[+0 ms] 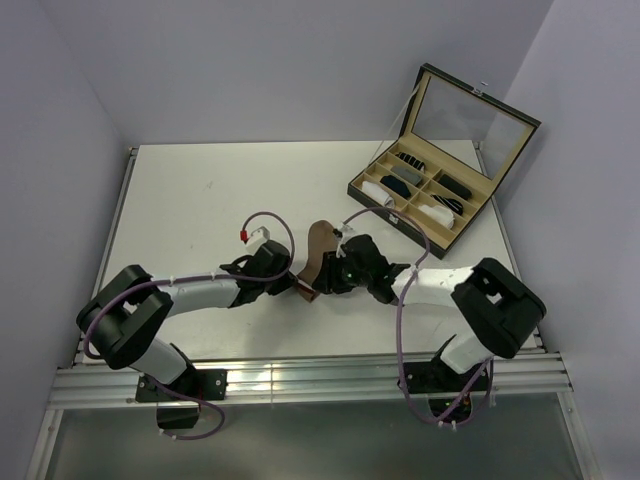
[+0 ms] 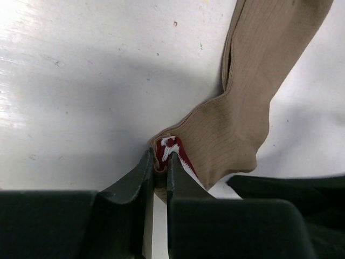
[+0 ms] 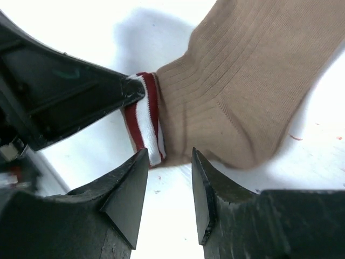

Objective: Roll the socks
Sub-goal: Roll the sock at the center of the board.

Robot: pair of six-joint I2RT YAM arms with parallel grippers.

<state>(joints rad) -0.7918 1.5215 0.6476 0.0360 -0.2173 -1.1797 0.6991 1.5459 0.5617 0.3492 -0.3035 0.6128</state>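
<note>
The tan-brown sock (image 1: 320, 246) lies on the white table between my two arms, its dark red-and-white striped cuff (image 3: 145, 118) at the near end. My left gripper (image 1: 301, 288) is shut on that cuff, and the left wrist view shows the red-and-white fabric pinched between the fingers (image 2: 159, 157). The sock's body (image 2: 248, 97) stretches away and up from there. My right gripper (image 1: 334, 276) is open, its tips (image 3: 170, 154) just short of the cuff and the sock's folded edge (image 3: 242, 81), holding nothing. The white sock is not in view on the table.
An open black case (image 1: 402, 216) with tan compartments stands at the back right. It holds small black, grey, white and striped sock rolls, and its glass lid (image 1: 470, 110) is raised. Grey walls stand left, right and behind. A metal rail (image 1: 300, 380) runs along the near edge.
</note>
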